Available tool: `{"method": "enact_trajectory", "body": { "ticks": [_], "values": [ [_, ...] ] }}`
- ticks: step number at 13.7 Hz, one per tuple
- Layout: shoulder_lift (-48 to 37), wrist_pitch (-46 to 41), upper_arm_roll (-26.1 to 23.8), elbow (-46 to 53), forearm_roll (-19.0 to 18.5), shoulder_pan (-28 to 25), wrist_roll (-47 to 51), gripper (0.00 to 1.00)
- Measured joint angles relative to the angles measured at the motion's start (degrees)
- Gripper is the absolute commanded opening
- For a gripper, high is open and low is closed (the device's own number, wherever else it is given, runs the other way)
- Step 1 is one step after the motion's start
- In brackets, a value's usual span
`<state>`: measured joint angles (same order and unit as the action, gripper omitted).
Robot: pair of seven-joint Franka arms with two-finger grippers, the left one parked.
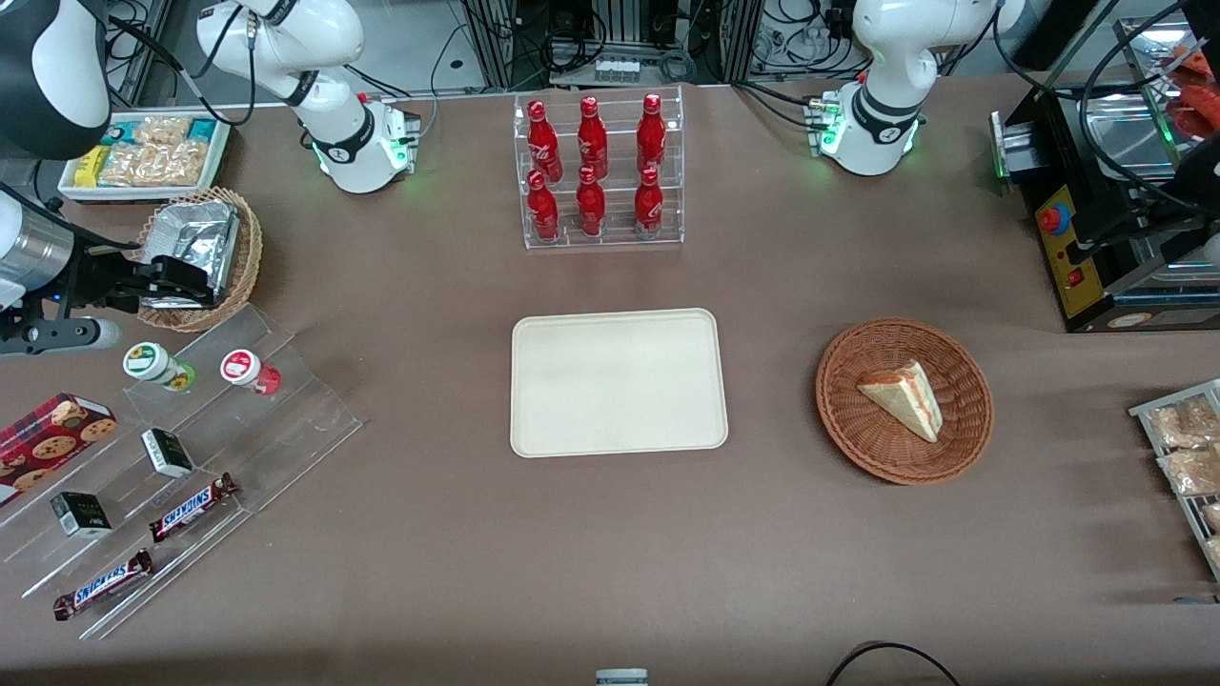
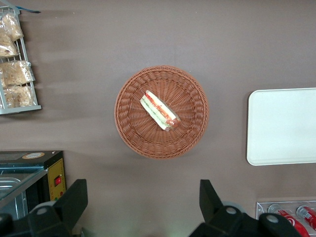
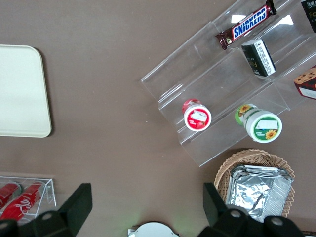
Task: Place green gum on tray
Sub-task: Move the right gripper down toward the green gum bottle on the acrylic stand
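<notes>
Tool [image 1: 176, 281] parked wide open above the wicker basket, holding nothing.
Green-bodied white-lidded gum bottle [image 1: 155, 365] stands upright on the clear stepped stand [image 1: 286, 400] (easy top-down grab); cream rectangular tray [image 1: 618, 382] waits mid-tabletop.

- Your right arm reaches in level, wrist above the foil-filled wicker basket [image 1: 243, 250].
- Its gripper [image 1: 181, 283] hangs over that basket's nearer rim (fingers spread wide, holding nothing).

The front view is looking down from high; both wrist views are facing straight down, sharing the flat cream-beige rectangular tray [image 1: 618, 381] [image 2: 284, 126] [image 3: 22, 91]. The right arm's gripper [image 1: 176, 279] is hovering above the wicker basket.
</notes>
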<state>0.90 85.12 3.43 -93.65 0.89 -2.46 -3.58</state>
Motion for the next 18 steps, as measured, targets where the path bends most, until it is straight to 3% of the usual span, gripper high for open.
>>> {"method": "enact_trajectory", "body": {
  "ticks": [7, 18],
  "values": [
    [0.18, 0.25, 0.15, -0.09, -0.04, 0.3, -2.11, 1.0],
    [2.31, 19.02, 0.81, -10.71, -0.27, 11.37, -44.42, 1.0]
  ]
}}
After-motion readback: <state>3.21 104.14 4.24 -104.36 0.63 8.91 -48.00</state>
